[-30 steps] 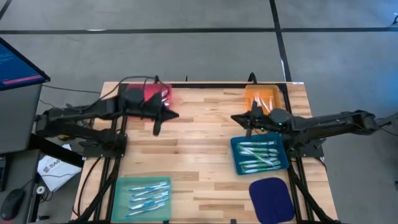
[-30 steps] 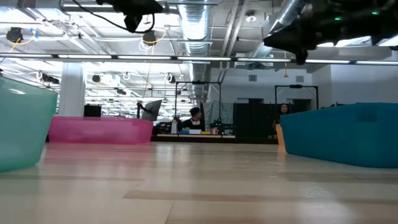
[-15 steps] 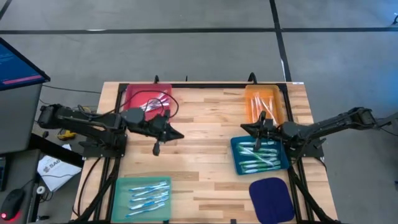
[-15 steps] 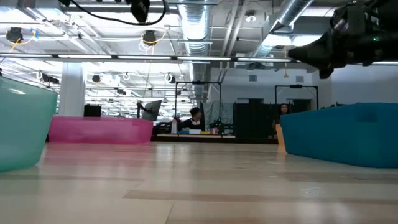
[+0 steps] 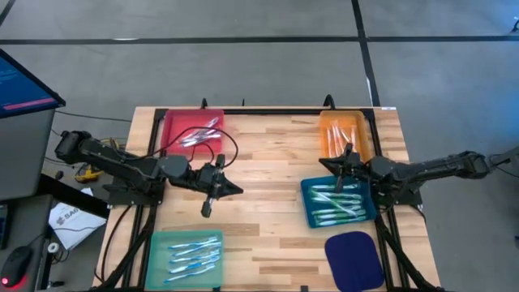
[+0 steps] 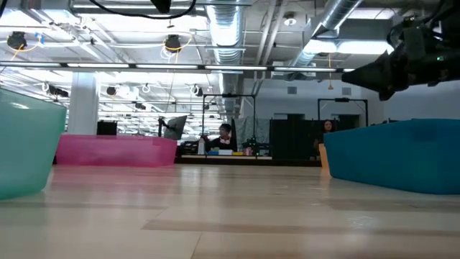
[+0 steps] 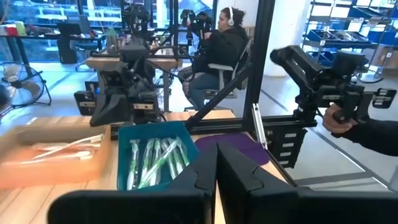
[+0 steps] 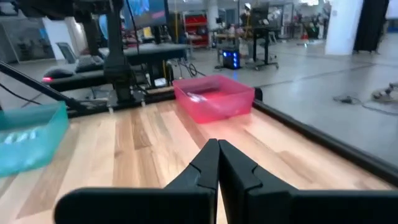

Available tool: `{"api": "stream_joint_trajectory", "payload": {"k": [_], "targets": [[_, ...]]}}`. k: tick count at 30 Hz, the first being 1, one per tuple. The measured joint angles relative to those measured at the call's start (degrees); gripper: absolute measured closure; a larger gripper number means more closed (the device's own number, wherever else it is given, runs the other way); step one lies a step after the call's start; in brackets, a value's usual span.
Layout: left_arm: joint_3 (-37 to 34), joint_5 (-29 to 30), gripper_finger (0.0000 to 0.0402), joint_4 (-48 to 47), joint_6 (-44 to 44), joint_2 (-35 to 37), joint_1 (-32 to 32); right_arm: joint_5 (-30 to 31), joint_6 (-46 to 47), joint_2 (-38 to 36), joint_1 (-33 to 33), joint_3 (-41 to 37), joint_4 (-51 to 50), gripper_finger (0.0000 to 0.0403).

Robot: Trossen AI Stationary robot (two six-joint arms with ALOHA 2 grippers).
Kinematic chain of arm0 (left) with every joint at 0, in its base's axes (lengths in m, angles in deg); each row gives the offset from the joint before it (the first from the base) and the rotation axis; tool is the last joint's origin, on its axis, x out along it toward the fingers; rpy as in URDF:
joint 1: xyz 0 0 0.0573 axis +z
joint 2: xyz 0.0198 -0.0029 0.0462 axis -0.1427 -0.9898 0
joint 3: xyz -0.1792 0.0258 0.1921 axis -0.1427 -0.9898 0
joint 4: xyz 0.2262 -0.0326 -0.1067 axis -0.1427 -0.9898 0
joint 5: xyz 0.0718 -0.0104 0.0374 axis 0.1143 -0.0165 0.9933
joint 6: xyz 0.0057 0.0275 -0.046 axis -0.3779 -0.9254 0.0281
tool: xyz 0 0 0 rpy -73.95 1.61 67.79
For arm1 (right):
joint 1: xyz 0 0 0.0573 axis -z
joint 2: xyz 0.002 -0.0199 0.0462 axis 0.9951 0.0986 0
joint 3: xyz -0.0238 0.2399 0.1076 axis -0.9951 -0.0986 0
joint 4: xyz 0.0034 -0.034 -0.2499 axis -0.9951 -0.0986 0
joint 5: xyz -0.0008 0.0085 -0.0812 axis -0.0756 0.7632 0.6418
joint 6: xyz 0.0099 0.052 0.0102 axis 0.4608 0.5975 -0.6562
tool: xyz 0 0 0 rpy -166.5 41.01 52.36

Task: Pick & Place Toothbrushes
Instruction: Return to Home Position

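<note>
Toothbrushes lie in four trays: the pink tray at the far left, the orange tray at the far right, the blue tray at the middle right and the teal tray at the near left. My left gripper is shut and empty, above bare table between the pink and teal trays. My right gripper is shut and empty, above the table by the blue tray's far left corner. The left wrist view shows shut fingers. The right wrist view shows shut fingers.
A dark purple pad lies at the near right. A black cable loops over the pink tray. A black frame rail runs along the far edge. Bare wood lies in the middle. A seated person shows beyond the table.
My left gripper has drawn back from over the pink tray toward the table's near edge, staying shut; the pink tray's toothbrushes now show uncovered. My right gripper has drawn back toward the table's right edge and come lower, staying shut.
</note>
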Motion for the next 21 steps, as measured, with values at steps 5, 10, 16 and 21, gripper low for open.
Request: {"api": "stream_joint_trajectory", "payload": {"k": [5, 10, 16, 21], "targets": [[0.00, 0.21, 0.0400, 0.15, 0.00, -0.01, -0.23, -4.29, -0.85, -11.05, 1.78, -0.02, -8.91, 0.0403], [0.00, -0.82, 0.0400, 0.11, -0.91, -0.01, -0.21, -5.25, -2.96, -23.26, 1.77, -0.05, -18.08, 0.0403], [0.00, -5.43, 0.0400, -0.10, -3.02, -0.01, -0.21, -10.24, -5.88, -23.31, 1.97, -0.07, -17.96, 0.0403], [0.00, -12.86, 0.0400, -0.42, -4.37, -0.01, -0.21, -10.58, -4.32, -23.27, 2.75, -0.07, -18.71, 0.0403]]}}
